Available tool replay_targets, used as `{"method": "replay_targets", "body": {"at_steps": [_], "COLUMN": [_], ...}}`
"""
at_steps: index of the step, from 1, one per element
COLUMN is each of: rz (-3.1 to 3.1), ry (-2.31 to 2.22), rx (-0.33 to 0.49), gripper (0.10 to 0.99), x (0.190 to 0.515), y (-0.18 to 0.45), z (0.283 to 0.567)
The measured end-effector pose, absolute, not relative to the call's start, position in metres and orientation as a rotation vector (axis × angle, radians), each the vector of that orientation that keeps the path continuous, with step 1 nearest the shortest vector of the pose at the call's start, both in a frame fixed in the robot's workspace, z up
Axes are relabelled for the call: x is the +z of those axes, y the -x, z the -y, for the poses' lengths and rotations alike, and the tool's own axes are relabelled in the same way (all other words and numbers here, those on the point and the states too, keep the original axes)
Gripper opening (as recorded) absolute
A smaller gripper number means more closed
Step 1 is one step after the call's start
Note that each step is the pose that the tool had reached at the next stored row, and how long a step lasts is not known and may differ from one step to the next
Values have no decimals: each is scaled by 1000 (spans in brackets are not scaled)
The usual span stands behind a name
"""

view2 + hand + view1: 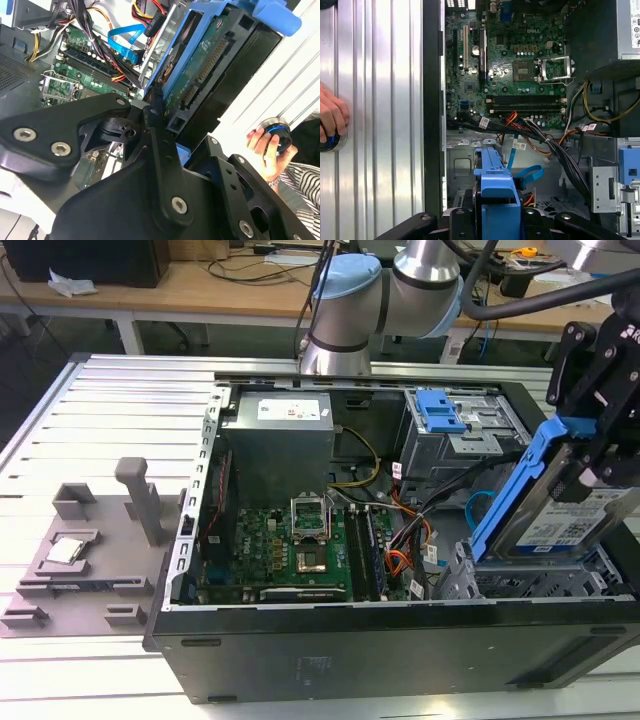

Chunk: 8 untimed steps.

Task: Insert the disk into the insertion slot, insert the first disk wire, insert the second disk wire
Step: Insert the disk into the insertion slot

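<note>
The disk [565,520], silver with a white, blue-striped label, sits in its bright blue carrier [510,490]. My black gripper [592,472] is shut on it at the exterior view's right. The disk hangs tilted, its lower end at the top of the insertion slot [520,582], the silver perforated cage in the case's front right corner. The second wrist view shows the disk's green underside [200,75] beside one finger [154,107]. The first wrist view has the carrier [495,192] over the cage [462,162]. A loose blue flat cable [477,506] curls beside the cage.
The open computer case holds a motherboard [290,540], a power supply [275,445] and a grey cage with a blue latch [440,410]. A grey fixture [95,540] stands on the slatted table. A person's hand [262,147] holds a round knob beside the case.
</note>
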<state>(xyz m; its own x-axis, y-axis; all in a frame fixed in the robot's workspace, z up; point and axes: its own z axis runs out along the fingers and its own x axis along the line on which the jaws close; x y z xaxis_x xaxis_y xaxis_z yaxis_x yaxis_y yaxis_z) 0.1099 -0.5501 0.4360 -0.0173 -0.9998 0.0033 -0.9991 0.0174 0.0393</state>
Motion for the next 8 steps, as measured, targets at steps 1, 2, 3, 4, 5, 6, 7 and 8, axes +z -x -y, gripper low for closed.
{"method": "replay_targets", "body": {"at_steps": [1, 2, 3, 4, 5, 6, 7, 8], "rz": [2219, 2218, 2217, 2216, 2215, 2215, 2214, 2215], "ry": [-2181, -2182, -2183, -2184, -2185, -2185, -2185, -2186], "rx": [-40, -40, -40, -40, -40, -40, -39, -40], "gripper": [365, 365, 365, 365, 365, 365, 365, 365], "x": [435, 435, 434, 434, 433, 431, 430, 429], "y": [-110, -110, -109, -109, -109, -109, -109, -109], "z": [550, 549, 549, 549, 549, 548, 548, 548]}}
